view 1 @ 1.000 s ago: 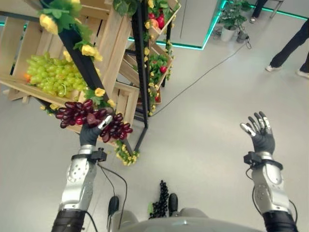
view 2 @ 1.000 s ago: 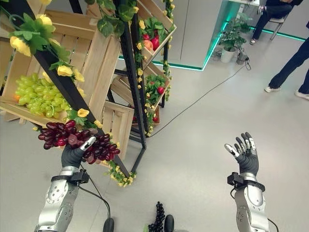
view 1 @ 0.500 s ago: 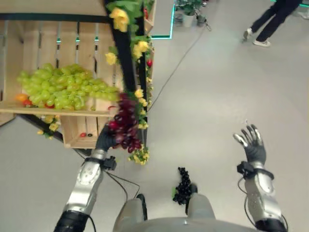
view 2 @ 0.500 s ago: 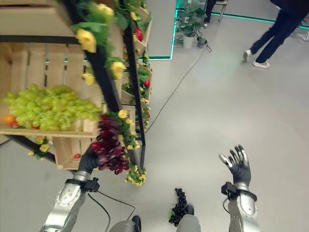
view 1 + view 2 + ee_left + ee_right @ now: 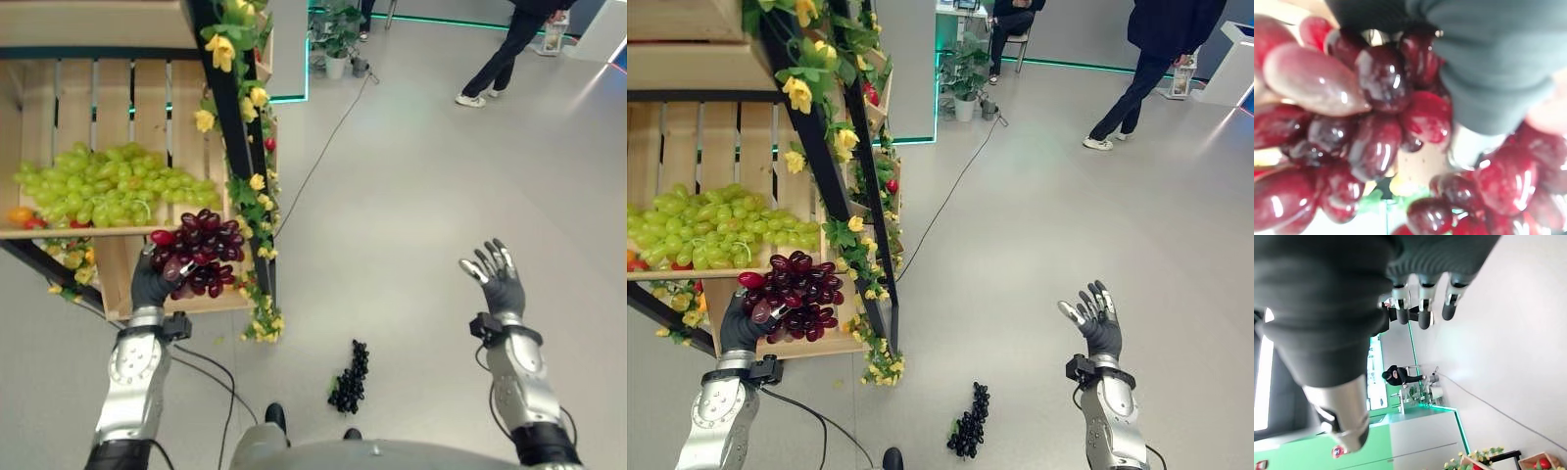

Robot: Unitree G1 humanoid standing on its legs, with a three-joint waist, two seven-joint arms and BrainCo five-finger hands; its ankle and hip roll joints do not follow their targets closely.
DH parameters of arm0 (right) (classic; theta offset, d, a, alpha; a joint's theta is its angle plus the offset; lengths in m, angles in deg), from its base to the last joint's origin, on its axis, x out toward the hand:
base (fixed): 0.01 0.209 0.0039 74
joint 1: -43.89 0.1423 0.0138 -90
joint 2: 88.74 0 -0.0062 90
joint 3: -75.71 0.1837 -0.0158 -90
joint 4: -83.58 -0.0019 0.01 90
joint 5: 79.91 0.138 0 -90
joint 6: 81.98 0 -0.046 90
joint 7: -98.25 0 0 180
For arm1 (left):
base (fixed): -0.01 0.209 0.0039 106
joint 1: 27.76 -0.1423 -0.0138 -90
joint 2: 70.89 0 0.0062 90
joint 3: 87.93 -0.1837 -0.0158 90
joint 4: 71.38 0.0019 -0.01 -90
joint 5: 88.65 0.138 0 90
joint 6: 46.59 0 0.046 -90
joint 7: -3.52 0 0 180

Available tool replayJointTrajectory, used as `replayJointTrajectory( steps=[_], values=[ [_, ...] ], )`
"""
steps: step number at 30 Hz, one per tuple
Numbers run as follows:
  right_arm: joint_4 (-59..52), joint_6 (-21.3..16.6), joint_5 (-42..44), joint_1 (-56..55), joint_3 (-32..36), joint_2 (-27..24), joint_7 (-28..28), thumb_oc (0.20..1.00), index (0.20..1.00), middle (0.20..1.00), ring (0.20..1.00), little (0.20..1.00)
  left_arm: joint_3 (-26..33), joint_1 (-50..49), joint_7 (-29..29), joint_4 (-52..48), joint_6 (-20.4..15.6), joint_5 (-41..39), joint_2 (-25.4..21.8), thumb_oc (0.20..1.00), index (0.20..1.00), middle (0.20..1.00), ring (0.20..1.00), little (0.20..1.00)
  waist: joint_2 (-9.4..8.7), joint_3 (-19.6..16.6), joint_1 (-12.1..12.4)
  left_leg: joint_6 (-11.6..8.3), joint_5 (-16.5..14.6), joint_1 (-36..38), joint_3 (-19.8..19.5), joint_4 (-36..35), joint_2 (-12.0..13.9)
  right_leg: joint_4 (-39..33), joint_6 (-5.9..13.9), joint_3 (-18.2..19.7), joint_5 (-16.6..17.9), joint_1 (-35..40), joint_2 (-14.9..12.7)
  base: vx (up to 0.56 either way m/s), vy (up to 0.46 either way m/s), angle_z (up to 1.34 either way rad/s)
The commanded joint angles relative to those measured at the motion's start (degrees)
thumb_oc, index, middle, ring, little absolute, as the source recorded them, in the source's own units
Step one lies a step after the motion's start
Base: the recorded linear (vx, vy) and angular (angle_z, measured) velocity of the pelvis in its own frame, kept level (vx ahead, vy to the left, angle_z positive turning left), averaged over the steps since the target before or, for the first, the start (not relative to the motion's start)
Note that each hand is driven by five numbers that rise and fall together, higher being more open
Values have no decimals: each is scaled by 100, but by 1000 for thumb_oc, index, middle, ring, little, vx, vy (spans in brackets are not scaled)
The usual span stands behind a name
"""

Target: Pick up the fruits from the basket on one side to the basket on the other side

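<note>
My left hand (image 5: 149, 286) is raised in front of the wooden crate shelf (image 5: 98, 232) and is shut on a bunch of dark red grapes (image 5: 196, 253), which fills the left wrist view as glossy red grapes (image 5: 1371, 117). Green grapes (image 5: 108, 186) lie heaped in the crate just behind and above it. A bunch of black grapes (image 5: 348, 378) lies on the grey floor between my arms. My right hand (image 5: 497, 277) is held up at the right, open, palm empty, its fingers (image 5: 1422, 308) spread over bare floor.
A black stand post (image 5: 227, 127) wound with yellow flowers and leaves runs down beside the crate. A lower crate (image 5: 211, 299) sits under the left hand. A person (image 5: 1151, 59) stands at the far right, another sits further back. A cable (image 5: 323, 157) crosses the floor.
The camera has swung, so the whole picture has shifted. The red grapes stay in my left hand, now bunched to the right of the hand rather than stretched across both sides of it. The right hand stays open.
</note>
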Motion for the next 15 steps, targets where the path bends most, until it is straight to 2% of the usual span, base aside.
replayJointTrajectory(
  steps=[1, 6, 8, 9, 10, 11, 12, 13, 15],
  values=[
    [-170, -330, 117, 310, 250, -285, 26, 1000, 1000, 1000, 1000, 1000, 19, 552, -17, -665, -476, -155, -142, 200, 200, 200, 200, 200, 39, -42, -186, -271, 99, -308, -203, 147, -414, -433, 226, 128, -586, 801, 337, -141, -132, 36],
    [-158, -369, 117, 202, 436, -371, 52, 1000, 1000, 1000, 1000, 1000, 61, 427, 112, -812, -468, -280, -5, 200, 200, 200, 200, 200, 91, 62, -279, -442, 182, -406, -224, 320, -359, -686, 187, 97, -476, 898, 351, -91, -100, 30],
    [-140, -398, 120, 200, 494, -431, 82, 1000, 1000, 1000, 1000, 1000, 50, 439, 166, -882, -484, -393, 48, 200, 200, 200, 200, 200, 87, 148, -305, -633, 193, -499, -191, 615, -276, -742, 174, 45, -431, 899, 292, -116, -70, 31],
    [-106, -408, 122, 257, 469, -479, 103, 1000, 1000, 1000, 1000, 1000, 65, 433, 159, -948, -508, -438, 64, 200, 200, 200, 200, 200, 62, 206, -248, -636, 21, -488, -457, 846, -356, -733, 152, 81, -443, 901, 252, -98, -39, 25],
    [-102, -410, 122, 265, 470, -481, 102, 1000, 1000, 1000, 1000, 1000, 68, 438, 159, -951, -506, -438, 65, 200, 200, 200, 200, 200, 71, 208, -255, -631, 39, -507, -464, 850, -352, -731, 151, 71, -427, 887, 258, -97, -43, 19],
    [-18, -392, 92, 347, 424, -512, 122, 1000, 1000, 1000, 1000, 1000, 121, 375, 153, -1067, -500, -533, 109, 200, 200, 200, 200, 200, 24, 219, -195, -488, -328, -429, -829, 1035, -464, -647, 140, 148, -429, 838, 190, -63, -13, 6],
    [-16, -393, 92, 353, 424, -513, 122, 1000, 1000, 1000, 1000, 1000, 124, 376, 153, -1072, -498, -534, 110, 200, 200, 200, 200, 200, 29, 214, -203, -483, -302, -446, -833, 1027, -464, -642, 141, 141, -414, 817, 191, -83, 7, -1],
    [2, -395, 169, 342, 481, -510, 129, 1000, 1000, 1000, 1000, 1000, 214, 287, 125, -1251, -480, -594, 130, 200, 200, 200, 200, 200, -29, 216, -228, -439, -421, -328, -955, 1136, -220, -542, 134, 139, -386, 741, 89, -49, 43, -3],
    [-7, -418, 199, 340, 488, -518, 114, 1000, 1000, 1000, 1000, 1000, 274, 210, 101, -1373, -517, -608, 151, 200, 200, 200, 200, 200, -65, 170, -209, -409, -494, -150, -1204, 1030, -84, -507, 137, 142, -367, 668, 27, -22, 47, -10]
  ],
)
